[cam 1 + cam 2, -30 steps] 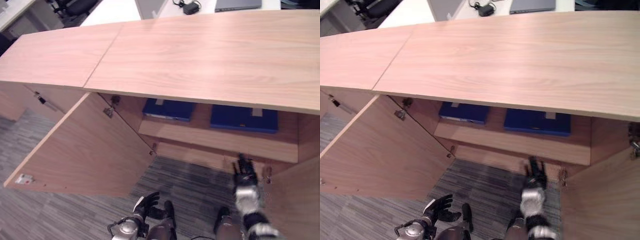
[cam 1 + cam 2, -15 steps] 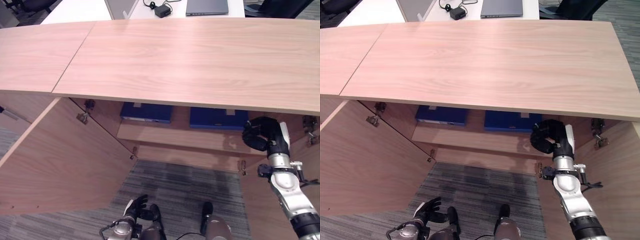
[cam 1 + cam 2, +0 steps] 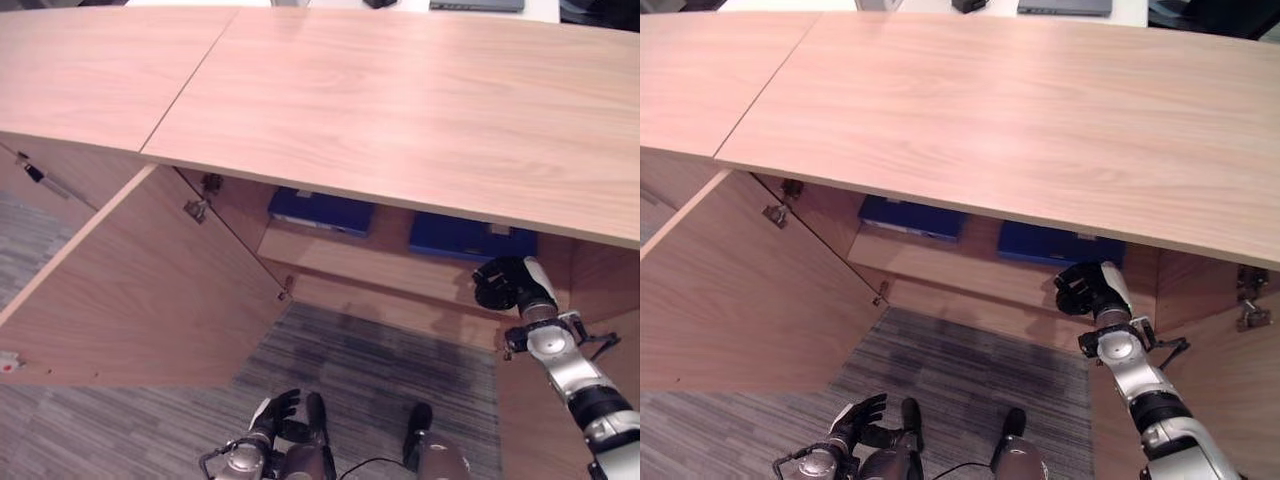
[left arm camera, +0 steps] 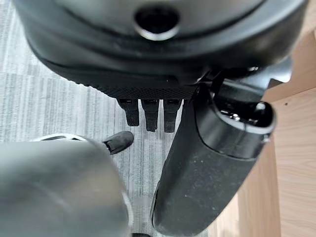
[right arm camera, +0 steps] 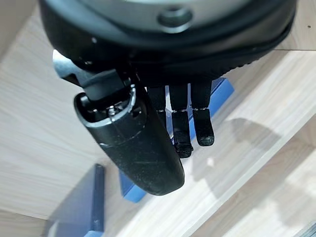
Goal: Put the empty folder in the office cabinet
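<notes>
Under the counter [image 3: 400, 110], two blue folders [image 3: 322, 212] [image 3: 1060, 243] are seen lying on the cabinet shelf [image 3: 370, 268]. Beside it the right hand [image 3: 1087, 288] is held empty, fingers [image 5: 188, 129] loosely curled. The left hand [image 3: 855, 420] hangs low, fingers relaxed. Placement is judged done; pushing the right folder further in is judged to be next.

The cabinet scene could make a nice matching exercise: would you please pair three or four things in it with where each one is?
Things:
1. left hand
2. right hand
3. two blue folders
4. left cabinet door

Places or states:
A. lying flat on the shelf inside the cabinet
B. swung wide open
C. low down, above the grey carpet
D. raised in front of the shelf, holding nothing

Pairs: 1-C, 2-D, 3-A, 4-B
</notes>
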